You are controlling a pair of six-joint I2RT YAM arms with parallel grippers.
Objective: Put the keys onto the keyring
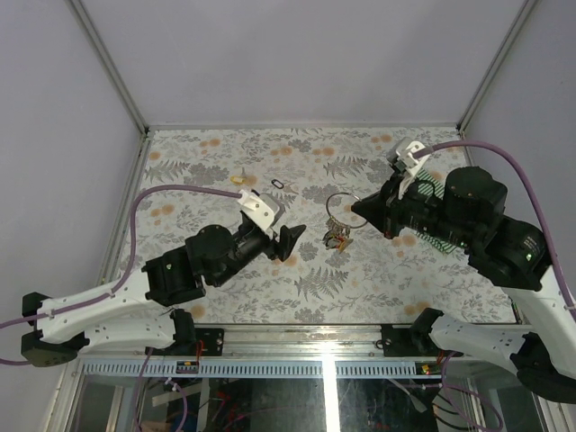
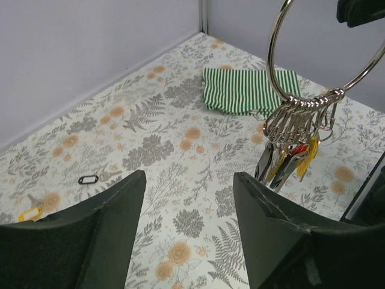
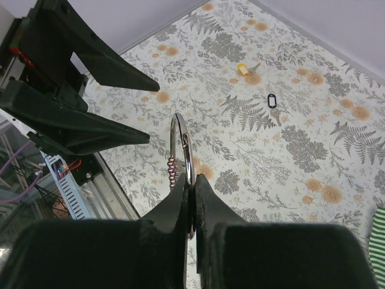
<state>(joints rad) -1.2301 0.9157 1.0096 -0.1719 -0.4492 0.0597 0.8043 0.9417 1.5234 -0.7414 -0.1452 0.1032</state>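
The right claw (image 3: pixel 191 186) is clamped on the keyring (image 2: pixel 269 60), lifted over the table (image 1: pixel 360 279) with keys (image 2: pixel 289 156) dangling. The left claw (image 2: pixel 189 180), jaws apart, would best grip the loose yellow key (image 3: pixel 243 70) by its head.

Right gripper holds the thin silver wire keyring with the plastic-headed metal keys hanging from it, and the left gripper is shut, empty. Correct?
Not quite: the left gripper is open, jaws spread wide, as the left wrist view shows. The right gripper does hold the keyring, keys hanging from it.
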